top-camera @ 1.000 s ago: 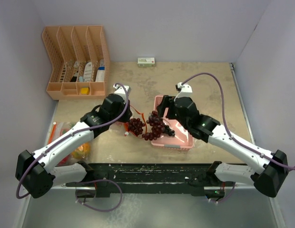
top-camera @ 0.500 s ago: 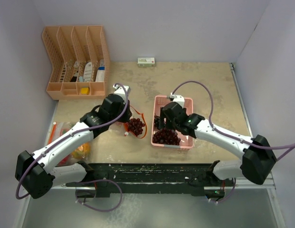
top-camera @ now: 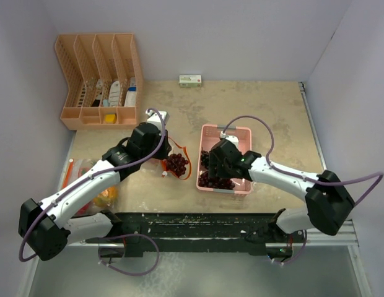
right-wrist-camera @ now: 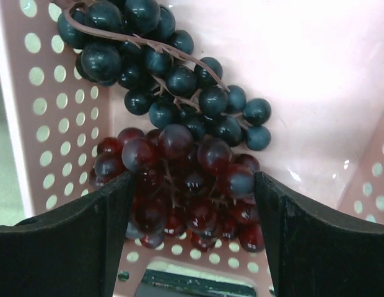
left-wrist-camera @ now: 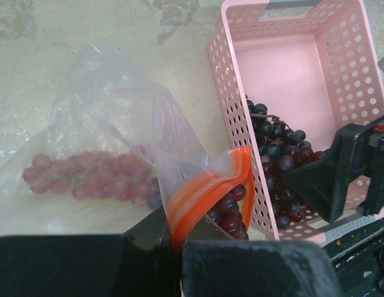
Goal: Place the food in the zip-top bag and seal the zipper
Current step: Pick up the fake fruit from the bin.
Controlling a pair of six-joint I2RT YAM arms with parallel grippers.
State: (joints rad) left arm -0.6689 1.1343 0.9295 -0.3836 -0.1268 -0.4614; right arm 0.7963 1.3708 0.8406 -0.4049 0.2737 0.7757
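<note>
**End effectors: left clamped on bag mouth, right spread over grapes in tray**

Right end effector (right-wrist-camera: 192,213) is down inside the pink tray (right-wrist-camera: 340,80), at its near end. Its jaws are spread wide. One finger stands on each side of the red grape bunch (right-wrist-camera: 186,179), right at its flanks. Released, as far as can be seen: the bunch lies on the tray floor. Whether the pads press on it I cannot tell.

- The dark grape bunch (right-wrist-camera: 173,68) lies just beyond the red one and touches it, stem uppermost, against the perforated left wall.
- The far half of the tray is bare pink floor.

Left end effector (left-wrist-camera: 176,234) is clenched on the orange zipper (left-wrist-camera: 207,185) of the zip-top bag (left-wrist-camera: 111,117). It pinches the rim so that the zipper arches upward.

- The bag lies on the table (top-camera: 260,111) just left of the tray, with its mouth toward the tray wall.
- A pale red grape bunch (left-wrist-camera: 87,176) shows through the clear film, lying flat inside.
- A few darker grapes sit at the mouth, under the zipper.
- In the overhead view the left arm reaches in from the near left corner and the right arm from the near right corner. Their heads are near each other, with the tray wall between them.

Elsewhere on the table:
- A peach rack (top-camera: 99,80) with upright slots stands at the far left corner.
- A small box (top-camera: 190,79) sits against the back wall.
</note>
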